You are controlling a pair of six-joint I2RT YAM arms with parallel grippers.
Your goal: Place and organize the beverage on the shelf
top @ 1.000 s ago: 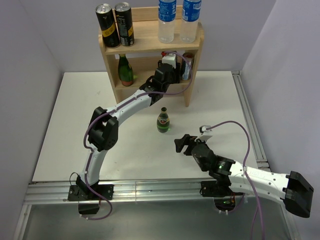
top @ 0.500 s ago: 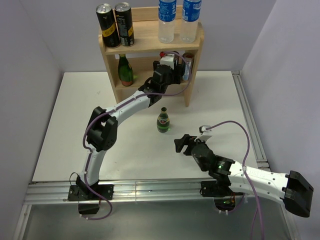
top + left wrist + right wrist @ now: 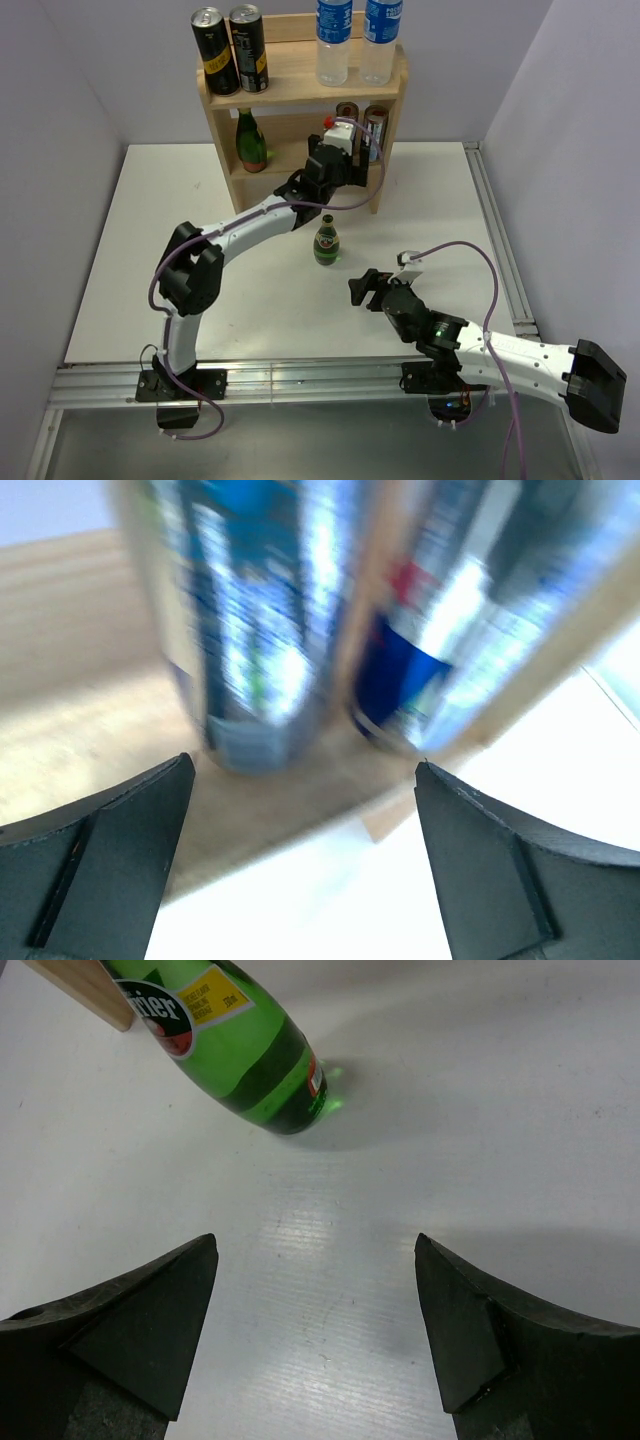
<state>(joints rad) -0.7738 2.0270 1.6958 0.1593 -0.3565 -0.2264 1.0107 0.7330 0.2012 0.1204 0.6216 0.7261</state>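
The light-wood shelf (image 3: 302, 88) stands at the table's far edge. Its top tier carries two black cans (image 3: 231, 48) and two water bottles (image 3: 357, 40). On the middle tier stand a green bottle (image 3: 250, 140) at the left and two slim cans (image 3: 362, 118) at the right. My left gripper (image 3: 345, 142) is just in front of those cans, open and empty. In the left wrist view both cans (image 3: 255, 630) are blurred beyond my left gripper (image 3: 305, 780). A small green bottle (image 3: 326, 240) stands upright on the table. My right gripper (image 3: 362, 288) is open, a short way in front of that bottle (image 3: 240, 1050).
White table (image 3: 150, 260) with a metal rail along its near edge (image 3: 300, 378). Grey walls close in the left, back and right sides. A shelf corner (image 3: 80, 985) shows at the top left of the right wrist view.
My left gripper went from partly open to fully open, letting go of a can on the middle tier, and drew back a little. The left elbow swung left. The right arm is unmoved.
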